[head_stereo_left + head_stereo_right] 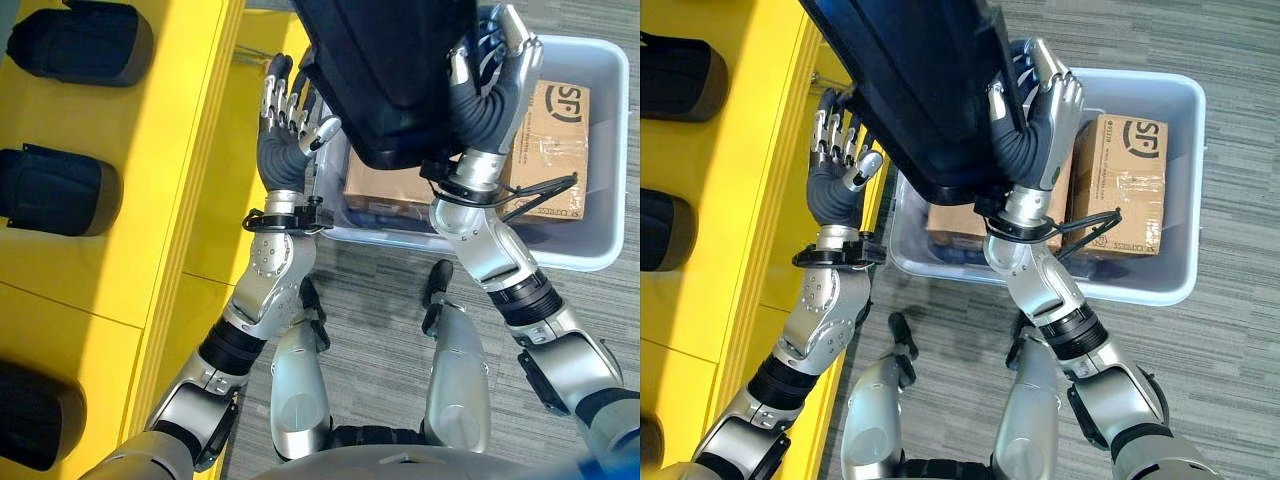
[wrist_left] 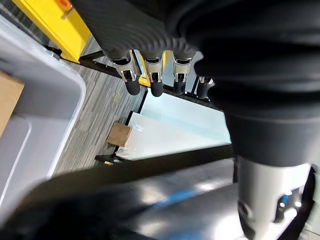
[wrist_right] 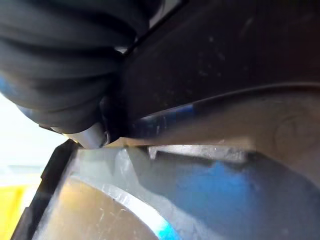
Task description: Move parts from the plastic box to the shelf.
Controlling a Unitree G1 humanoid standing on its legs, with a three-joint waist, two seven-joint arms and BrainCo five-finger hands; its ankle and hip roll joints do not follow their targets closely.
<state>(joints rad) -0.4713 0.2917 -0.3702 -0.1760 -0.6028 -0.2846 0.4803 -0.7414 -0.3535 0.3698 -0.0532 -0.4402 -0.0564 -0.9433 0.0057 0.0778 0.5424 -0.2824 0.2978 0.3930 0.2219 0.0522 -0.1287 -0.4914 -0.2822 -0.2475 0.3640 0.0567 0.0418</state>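
A large black moulded part (image 1: 390, 70) hangs above the left end of the grey plastic box (image 1: 606, 150), carried by my right hand alone. My left hand (image 1: 288, 118) is held free beside the part's left side with straight fingers (image 2: 154, 80), open. My right hand (image 1: 1038, 115) holds the part's right edge, its fingers and thumb curled onto it; its wrist view looks closely at the part's dark underside (image 3: 225, 75). The yellow shelf (image 1: 190, 150) runs along the left, just beside my left hand.
Three similar black parts (image 1: 80, 40) (image 1: 55, 190) (image 1: 30, 415) lie in a row on the shelf. Inside the box are a cardboard carton (image 1: 552, 140) and a second one (image 1: 385, 185) under the lifted part. Grey carpet surrounds the box.
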